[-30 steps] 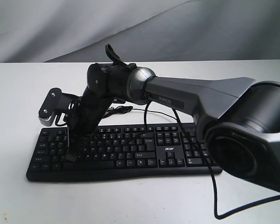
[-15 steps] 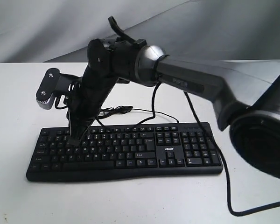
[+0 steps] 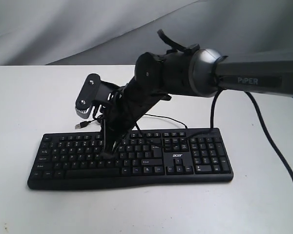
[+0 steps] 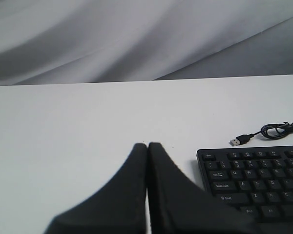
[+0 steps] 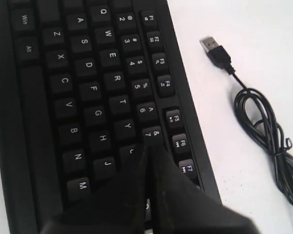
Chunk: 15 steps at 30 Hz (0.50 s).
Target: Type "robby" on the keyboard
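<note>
The black keyboard [image 3: 176,157] lies across the white table, its "acer" logo near the arrow keys. My right gripper [image 3: 109,152] reaches over from the right, shut and pointing down at the middle letter rows. In the right wrist view the keyboard [image 5: 88,87] fills the left part of the frame and the shut right gripper [image 5: 147,146] ends by the 7 key, covering the keys after Y; whether it touches a key is unclear. My left gripper [image 4: 147,146] is shut and empty over bare table beside the keyboard's [image 4: 254,185] Esc end; the exterior view does not show it.
The keyboard's thin cable [image 3: 161,118] loops behind it and ends in a loose USB plug [image 3: 80,125] on the table. The plug [image 5: 212,48] and coiled cable [image 5: 263,131] lie just past the function-key row. The plug [image 4: 239,140] lies beyond the Esc corner.
My right arm has swung rightward along the keyboard, its shut tips moving from the left letter keys to the middle ones. The keyboard has stayed put.
</note>
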Motion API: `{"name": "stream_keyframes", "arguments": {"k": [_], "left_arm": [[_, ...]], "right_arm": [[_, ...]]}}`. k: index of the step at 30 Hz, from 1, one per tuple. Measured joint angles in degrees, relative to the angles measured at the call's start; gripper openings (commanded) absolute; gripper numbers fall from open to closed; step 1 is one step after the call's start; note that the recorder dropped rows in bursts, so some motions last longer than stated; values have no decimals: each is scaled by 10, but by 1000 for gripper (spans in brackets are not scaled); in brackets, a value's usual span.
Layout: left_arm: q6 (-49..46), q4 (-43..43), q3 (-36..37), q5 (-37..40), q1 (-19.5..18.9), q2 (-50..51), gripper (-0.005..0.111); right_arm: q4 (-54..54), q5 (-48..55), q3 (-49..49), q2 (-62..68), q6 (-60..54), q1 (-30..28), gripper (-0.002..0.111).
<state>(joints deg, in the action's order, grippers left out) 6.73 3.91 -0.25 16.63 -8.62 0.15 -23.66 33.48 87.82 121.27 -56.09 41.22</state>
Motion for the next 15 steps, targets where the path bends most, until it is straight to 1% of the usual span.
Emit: {"name": "stream_keyframes", "arguments": {"k": [4,15], "left_arm": [[0,0,0,0,0,0,1],[0,0,0,0,0,0,1]], "right_arm": [[-12,0,-6,0,-9,-4,0],[-12,22,-7,16,10,-15,0]]}}
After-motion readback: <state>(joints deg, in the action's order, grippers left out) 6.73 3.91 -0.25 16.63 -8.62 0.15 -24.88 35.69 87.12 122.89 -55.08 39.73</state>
